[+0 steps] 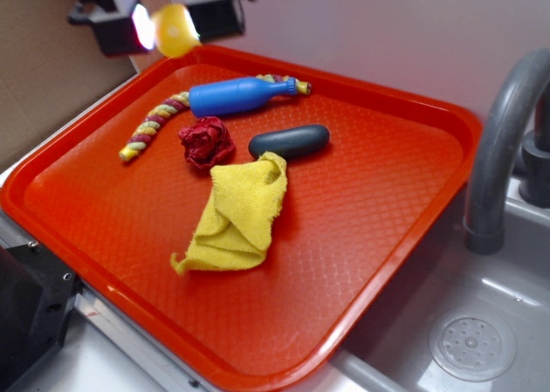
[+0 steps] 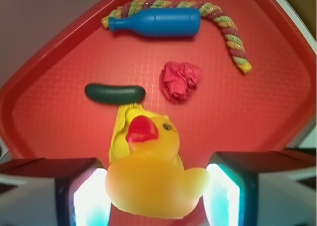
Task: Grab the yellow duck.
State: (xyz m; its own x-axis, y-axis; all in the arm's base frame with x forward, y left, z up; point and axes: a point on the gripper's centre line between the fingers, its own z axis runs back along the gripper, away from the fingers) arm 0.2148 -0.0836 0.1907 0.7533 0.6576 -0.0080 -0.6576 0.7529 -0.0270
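The yellow duck (image 2: 153,174), glossy with a red beak, sits between my two glowing finger pads in the wrist view, both pads touching its sides. In the exterior view the yellow duck (image 1: 174,29) hangs high above the far left corner of the red tray (image 1: 387,203), held in my gripper (image 1: 176,27). My gripper (image 2: 156,196) is shut on it, well above the tray.
On the tray lie a blue bottle (image 1: 241,94), a twisted rope toy (image 1: 155,124), a crumpled red ball (image 1: 206,143), a dark oblong piece (image 1: 290,140) and a yellow rag (image 1: 241,216). A grey faucet (image 1: 503,134) and sink (image 1: 473,340) stand at the right.
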